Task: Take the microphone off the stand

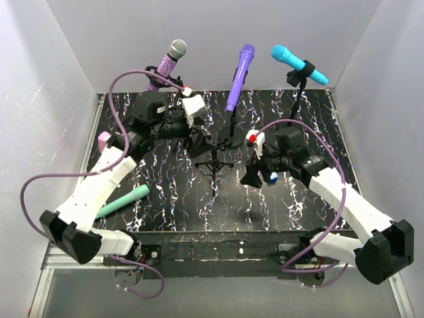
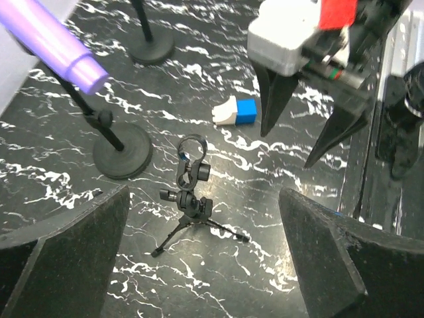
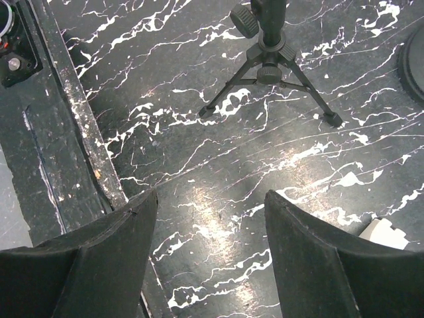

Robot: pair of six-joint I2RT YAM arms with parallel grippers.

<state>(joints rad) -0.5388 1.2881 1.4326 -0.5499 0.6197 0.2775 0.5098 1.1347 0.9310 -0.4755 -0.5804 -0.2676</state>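
At the middle of the black marbled table (image 1: 199, 212), your two arms met over the small tripod stand (image 1: 213, 163), whose ring clip (image 2: 192, 154) stood empty. Off to the left, the mint-green microphone (image 1: 123, 201) lay flat on the table, well apart from that tripod and partly tucked under your left forearm. From that I judged the removal itself done and the step in hand to be backing away cleanly. Your left gripper (image 1: 200, 144) had its fingers spread wide with nothing between them, framing the tripod from above in its wrist view. Your right gripper (image 2: 287, 147) was likewise splayed and empty, hanging just beside a little blue-and-white block (image 2: 236, 111). To finish well, you needed to lift each wrist straight up before drawing it home. The tripod's thin legs sat near both sets of fingers, and the purple microphone (image 1: 240, 74) on its round-base stand (image 2: 122, 154) leaned close by your left wrist, so a sideways sweep could have tipped either. You also needed to keep that left forearm from dragging across the freed microphone. It looked like a smooth, slender tube of even pale green, lying slantwise on its side, and I expected it to roll at a nudge; which end carried the head I could not tell.
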